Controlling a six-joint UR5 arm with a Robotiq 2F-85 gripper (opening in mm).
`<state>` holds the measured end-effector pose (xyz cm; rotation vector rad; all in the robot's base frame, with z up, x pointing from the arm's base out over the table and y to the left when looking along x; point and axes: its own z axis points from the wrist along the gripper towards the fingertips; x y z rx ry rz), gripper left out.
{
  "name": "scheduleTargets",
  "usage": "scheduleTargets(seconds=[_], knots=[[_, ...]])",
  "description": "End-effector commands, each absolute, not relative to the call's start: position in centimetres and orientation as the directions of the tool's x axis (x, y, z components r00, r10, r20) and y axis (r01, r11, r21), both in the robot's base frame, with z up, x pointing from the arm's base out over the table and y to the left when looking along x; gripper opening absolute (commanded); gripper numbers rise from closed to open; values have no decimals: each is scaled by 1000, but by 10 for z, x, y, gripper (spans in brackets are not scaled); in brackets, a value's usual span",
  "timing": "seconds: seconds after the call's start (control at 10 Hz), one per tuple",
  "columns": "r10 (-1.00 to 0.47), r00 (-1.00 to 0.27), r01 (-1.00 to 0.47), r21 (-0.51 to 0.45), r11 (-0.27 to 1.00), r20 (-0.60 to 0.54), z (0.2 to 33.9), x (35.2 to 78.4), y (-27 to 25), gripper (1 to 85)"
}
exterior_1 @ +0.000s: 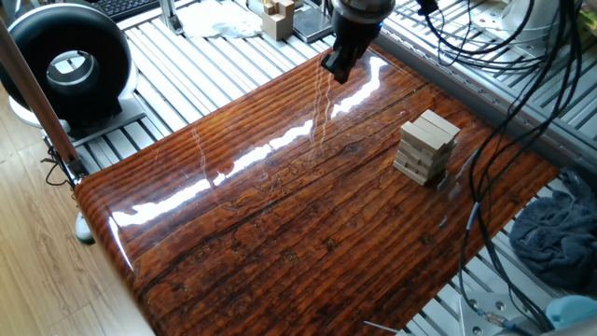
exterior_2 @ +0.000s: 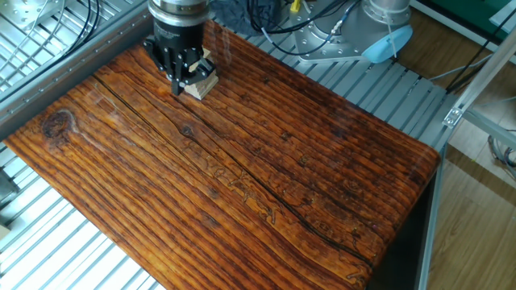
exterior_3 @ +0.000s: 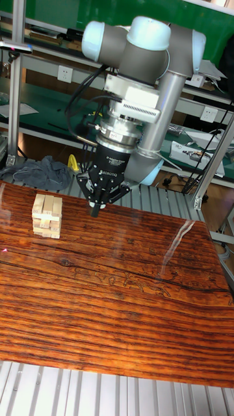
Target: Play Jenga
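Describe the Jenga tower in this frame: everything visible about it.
The Jenga tower is a short stack of pale, unfinished wooden bars laid in crosswise layers, about five or six layers high. It stands upright on the glossy wooden table, near one long edge. Some bars look slightly offset, leaving small gaps in the sides. Nothing touches it but the table; the gripper hangs apart from it, above the table's far end.

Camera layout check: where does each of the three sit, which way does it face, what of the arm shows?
One fixed view: high off a table corner, looking down; Jenga tower right, tool at top.
The other fixed view: high on the opposite side, looking down; tool hides part of the tower.
Tall fixed view: raised above the table's long edge, facing the whole arm.
Shared: all three show tower and tool.
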<state>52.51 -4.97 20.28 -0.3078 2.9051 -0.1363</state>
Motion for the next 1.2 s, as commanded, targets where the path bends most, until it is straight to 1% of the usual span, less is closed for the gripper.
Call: scheduleTargets(seconds=[0.0,0.2,0.3,0.5,0.8,0.9,1.1], knots=[[-247,-938,-217,-143,966,-243,218,527,-59,40],[-198,-958,-177,-120,977,-207,218,510,-63,43],[-160,-972,-147,-90,985,-171,214,495,-63,47],[-144,-982,-137,-65,988,-120,206,474,-71,63],[-124,-992,-122,-85,989,-19,202,445,-85,93],[-123,-992,-122,-94,988,-9,199,441,-91,93],[-93,-996,-91,-91,992,-10,190,437,-99,127]])
